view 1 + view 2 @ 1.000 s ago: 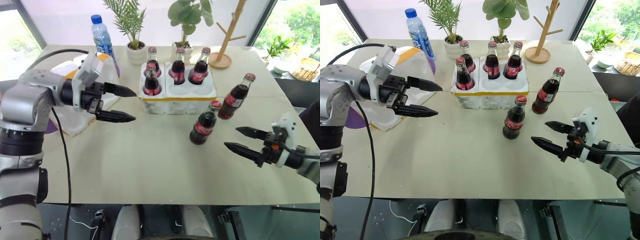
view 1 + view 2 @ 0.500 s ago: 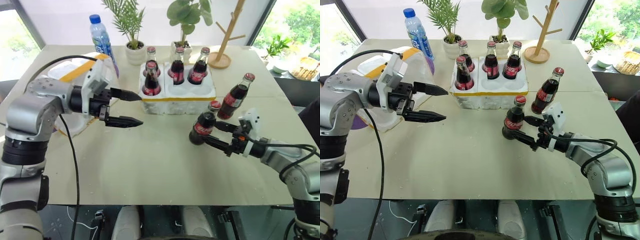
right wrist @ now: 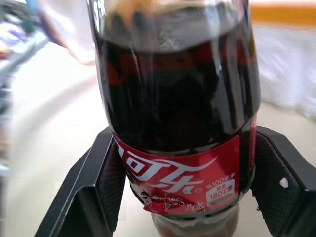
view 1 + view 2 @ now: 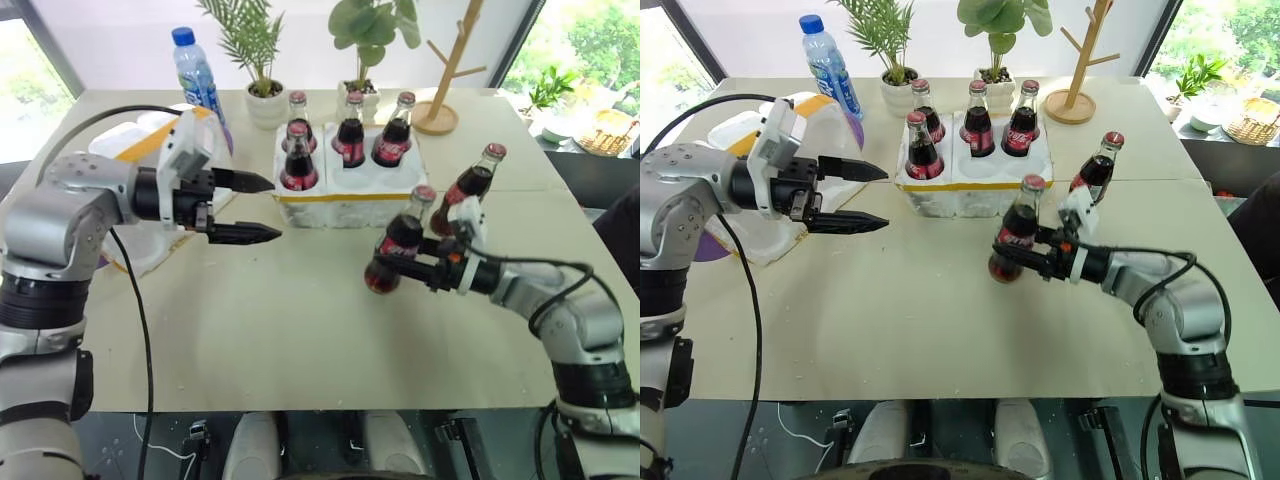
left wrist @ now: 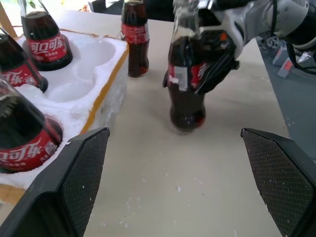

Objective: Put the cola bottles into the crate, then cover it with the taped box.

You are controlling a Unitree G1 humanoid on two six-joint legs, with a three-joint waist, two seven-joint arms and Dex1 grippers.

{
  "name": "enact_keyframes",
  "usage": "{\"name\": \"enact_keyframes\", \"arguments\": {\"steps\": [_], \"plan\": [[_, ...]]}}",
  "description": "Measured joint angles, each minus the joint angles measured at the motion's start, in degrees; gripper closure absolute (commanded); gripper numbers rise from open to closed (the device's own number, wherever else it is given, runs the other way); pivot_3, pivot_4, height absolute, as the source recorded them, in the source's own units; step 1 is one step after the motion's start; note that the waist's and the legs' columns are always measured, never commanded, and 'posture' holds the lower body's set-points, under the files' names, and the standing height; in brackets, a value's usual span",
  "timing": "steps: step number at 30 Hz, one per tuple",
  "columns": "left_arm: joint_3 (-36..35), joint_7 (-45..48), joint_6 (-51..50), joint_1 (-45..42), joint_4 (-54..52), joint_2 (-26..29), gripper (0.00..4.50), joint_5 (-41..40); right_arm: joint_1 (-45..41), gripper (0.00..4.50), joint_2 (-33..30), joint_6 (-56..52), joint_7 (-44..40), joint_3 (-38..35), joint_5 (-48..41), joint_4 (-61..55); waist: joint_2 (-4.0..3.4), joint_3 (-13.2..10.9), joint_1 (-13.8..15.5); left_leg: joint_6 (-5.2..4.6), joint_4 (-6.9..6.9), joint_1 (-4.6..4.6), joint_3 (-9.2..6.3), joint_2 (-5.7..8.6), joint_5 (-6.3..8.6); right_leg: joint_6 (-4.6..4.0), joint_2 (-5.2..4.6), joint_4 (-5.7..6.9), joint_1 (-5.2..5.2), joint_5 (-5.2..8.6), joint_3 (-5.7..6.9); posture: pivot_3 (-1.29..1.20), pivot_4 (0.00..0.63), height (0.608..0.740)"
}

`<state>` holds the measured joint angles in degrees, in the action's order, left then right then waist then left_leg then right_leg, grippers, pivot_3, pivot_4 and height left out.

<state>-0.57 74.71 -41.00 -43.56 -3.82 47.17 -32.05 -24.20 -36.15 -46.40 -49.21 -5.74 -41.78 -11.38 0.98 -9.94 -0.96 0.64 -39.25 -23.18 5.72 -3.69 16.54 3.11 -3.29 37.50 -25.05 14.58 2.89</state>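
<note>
Crate (image 4: 345, 205) with four cola bottles (image 4: 348, 142); fifth bottle (image 4: 393, 256) in right gripper (image 4: 412, 268), left gripper (image 4: 255, 207) wide.

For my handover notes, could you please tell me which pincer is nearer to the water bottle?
Left. The left pincer hangs open in front of the water bottle, beside the crate; the right pincer grips a cola bottle across the table.

A table (image 4: 300, 330) holds the crate (image 4: 350, 195) at its centre back, with four cola bottles (image 4: 348, 140) standing in its wells — the two front-right wells stay open. Left of the crate lies the taped box (image 4: 140, 150); behind that stands a water bottle (image 4: 195, 70). Right of the crate stands one bottle (image 4: 470, 190) alone. In front of the crate, a tilted bottle (image 4: 393, 255) sits between the right gripper (image 4: 425, 268)'s fingers. The left gripper (image 4: 255, 208) hangs just left of the crate.
</note>
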Motion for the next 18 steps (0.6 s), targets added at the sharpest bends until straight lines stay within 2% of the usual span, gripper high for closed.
{"name": "enact_keyframes", "arguments": {"steps": [3, 6, 14, 18], "plan": [[-0.77, -0.68, 0.09, -0.55, 1.13, 0.07, 0.00, -0.20, -14.88, 1.66, 0.84, -0.34, -0.14, -0.11, -0.41, 4.37, -0.01, -0.02, -0.09, 0.02, 0.00, 0.01, 0.11, -0.01, -0.02, -0.03, 0.07, 0.17, -0.15, -0.01, -0.12, 0.00, 0.150, 0.740], [-1.13, -1.69, 0.40, -1.06, 1.69, -0.04, 0.00, -0.27, -25.46, 1.66, 3.05, 3.07, 0.97, 1.32, 3.40, 12.66, 0.00, -0.01, 0.30, 0.02, 0.04, -0.04, 0.12, -0.03, -0.02, -0.05, 0.10, 0.18, -0.17, 0.01, -0.11, 0.00, 0.150, 0.740], [-1.97, -3.83, 1.37, -0.54, 1.57, -0.22, 0.00, -0.60, -36.20, 1.66, 10.74, 17.22, 3.03, 10.03, 19.28, 37.46, 0.01, 0.00, 0.01, 0.21, 0.02, -0.29, 0.25, 0.02, -0.12, 0.00, -0.01, 0.00, -0.35, -0.01, -0.16, 0.00, 0.150, 0.740], [-2.79, -4.61, 1.47, 0.82, 1.17, -0.11, 0.00, -1.09, -37.00, 1.66, 13.69, 22.77, 5.35, 11.21, 24.86, 46.84, -0.01, -0.02, 0.10, 0.25, 0.04, -0.29, 0.26, 0.00, -0.14, -0.01, 0.00, 0.04, -0.37, -0.01, -0.15, 0.00, 0.150, 0.740]]}}
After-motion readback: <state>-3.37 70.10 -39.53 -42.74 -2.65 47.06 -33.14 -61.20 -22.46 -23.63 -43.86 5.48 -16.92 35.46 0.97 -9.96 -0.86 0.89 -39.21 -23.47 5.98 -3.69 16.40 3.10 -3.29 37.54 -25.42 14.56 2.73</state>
